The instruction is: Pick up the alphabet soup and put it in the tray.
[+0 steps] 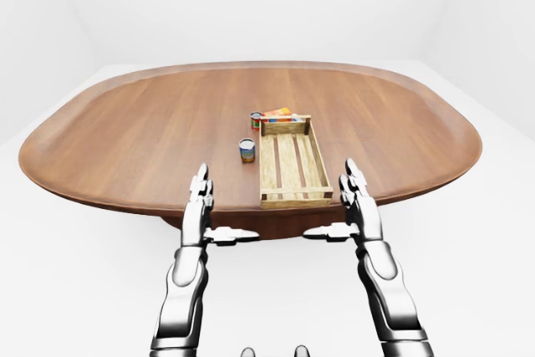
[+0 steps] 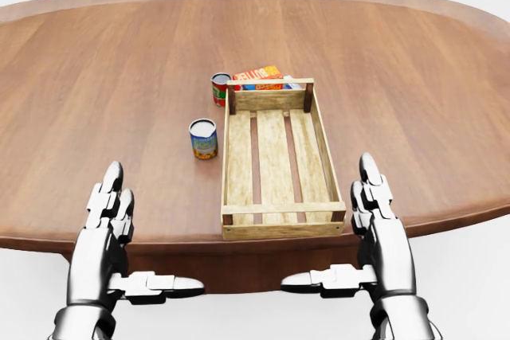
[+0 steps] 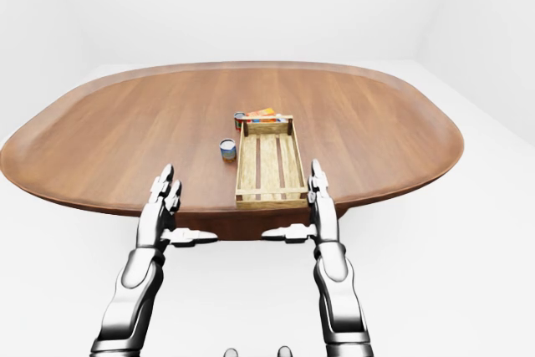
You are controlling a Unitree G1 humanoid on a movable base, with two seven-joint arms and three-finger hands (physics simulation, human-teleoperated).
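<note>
blue-labelled soup can (image 2: 203,138), upright, possibly unopened

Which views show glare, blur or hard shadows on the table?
Head view: sharp all over, no glare on the wooden table, only soft shadows by the blue-labelled can and inside the wooden tray. Left-eye view: flat, even light, pale sheen along the table's rim. Right-eye view: the same; labels too small to read.

Orange box (image 2: 257,74): lower part hidden behind the tray (image 2: 269,100) end wall; print too small to read.
Red can (image 2: 220,89): right edge hidden by the tray corner; label unreadable.
Table (image 2: 96,77): both ends cut off by the head view's edges.
</note>
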